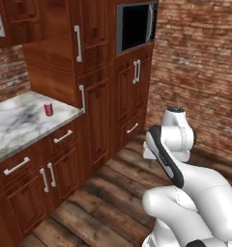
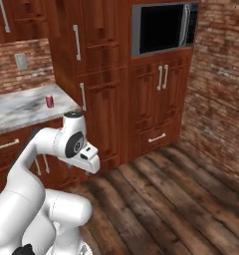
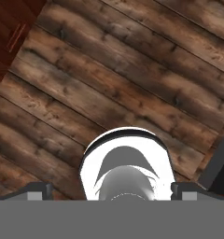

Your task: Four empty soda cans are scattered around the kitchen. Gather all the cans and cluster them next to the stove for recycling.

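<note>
On the left, a red soda can point(image 1: 49, 109) stands upright near the front right corner of the marble bench point(image 1: 16, 130), close to the tall wooden cabinet point(image 1: 96, 87). Further right, a built-in microwave point(image 1: 136, 26) sits above the cabinet doors. The arm is folded low over the plank floor point(image 3: 132, 70), well apart from the can, and the end effector point(image 3: 112, 191) is fully open and empty, facing the floor. The stove is out of sight, so the likely risks are a long reach that knocks the can over or the arm clipping the cabinet.
</note>
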Motion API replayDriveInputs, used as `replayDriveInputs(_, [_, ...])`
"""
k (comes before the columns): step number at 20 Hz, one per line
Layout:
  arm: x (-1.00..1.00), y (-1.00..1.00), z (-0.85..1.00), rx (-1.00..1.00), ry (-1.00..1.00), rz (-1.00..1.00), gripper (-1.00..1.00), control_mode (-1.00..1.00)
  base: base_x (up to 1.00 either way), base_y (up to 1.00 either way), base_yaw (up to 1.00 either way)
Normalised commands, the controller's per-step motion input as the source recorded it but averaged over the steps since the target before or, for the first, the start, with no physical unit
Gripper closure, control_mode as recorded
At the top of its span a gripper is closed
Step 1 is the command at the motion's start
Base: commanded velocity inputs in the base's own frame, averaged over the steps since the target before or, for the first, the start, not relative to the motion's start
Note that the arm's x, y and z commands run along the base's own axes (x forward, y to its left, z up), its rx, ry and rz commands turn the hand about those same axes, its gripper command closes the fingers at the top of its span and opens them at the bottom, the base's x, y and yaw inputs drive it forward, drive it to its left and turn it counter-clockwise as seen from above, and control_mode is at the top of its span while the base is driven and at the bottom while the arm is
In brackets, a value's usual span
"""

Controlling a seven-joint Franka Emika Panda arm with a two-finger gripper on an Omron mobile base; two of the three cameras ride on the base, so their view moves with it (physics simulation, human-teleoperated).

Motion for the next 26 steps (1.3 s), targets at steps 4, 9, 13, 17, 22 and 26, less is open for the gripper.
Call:
replayDriveInputs(4, [0.0,0.0,0.0,0.0,0.0,0.0,-1.0,1.0,0.24,0.26,0.37])
replayDriveInputs(9, [0.0,0.0,0.0,0.0,0.0,0.0,-1.0,1.0,0.59,0.33,0.24])
replayDriveInputs(13, [0.0,0.0,0.0,0.0,0.0,0.0,-1.0,1.0,0.86,0.3,0.14])
replayDriveInputs(17, [0.0,0.0,0.0,0.0,0.0,0.0,-1.0,1.0,0.83,0.23,0.16])
replayDriveInputs(22, [0.0,0.0,0.0,0.0,0.0,0.0,-1.0,1.0,0.68,0.02,0.32])
replayDriveInputs(26, [0.0,0.0,0.0,0.0,0.0,0.0,-1.0,1.0,0.54,0.0,0.4])
